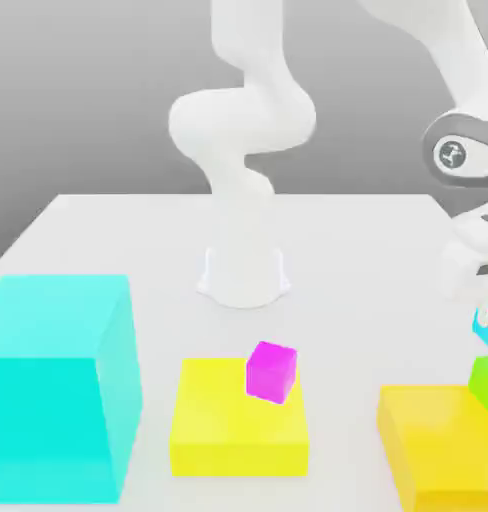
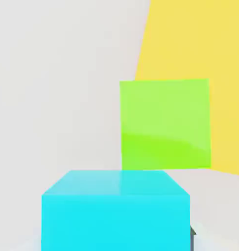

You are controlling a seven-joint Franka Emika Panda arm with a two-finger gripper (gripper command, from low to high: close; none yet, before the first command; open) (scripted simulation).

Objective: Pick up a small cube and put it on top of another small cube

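At the exterior view's right edge, the small cyan cube (image 1: pixel 486 330) hangs in the air under my gripper (image 1: pixel 481 312), which is shut on it. The hand view shows the same cyan cube (image 2: pixel 116 211) very close. Just below it, a small green cube (image 1: pixel 485 382) rests on the far corner of a yellow block (image 1: pixel 438 450). From the hand, the green cube (image 2: pixel 165 125) lies a little beyond the cyan one, at the edge of the yellow block (image 2: pixel 200 44). A small magenta cube (image 1: pixel 272 371) sits on another flat yellow block (image 1: pixel 238 430) in the middle.
A huge cyan block (image 1: pixel 58 385) stands at the exterior view's left. The arm's white base (image 1: pixel 242 275) rises from the middle of the white table (image 1: pixel 368 260), behind the yellow blocks.
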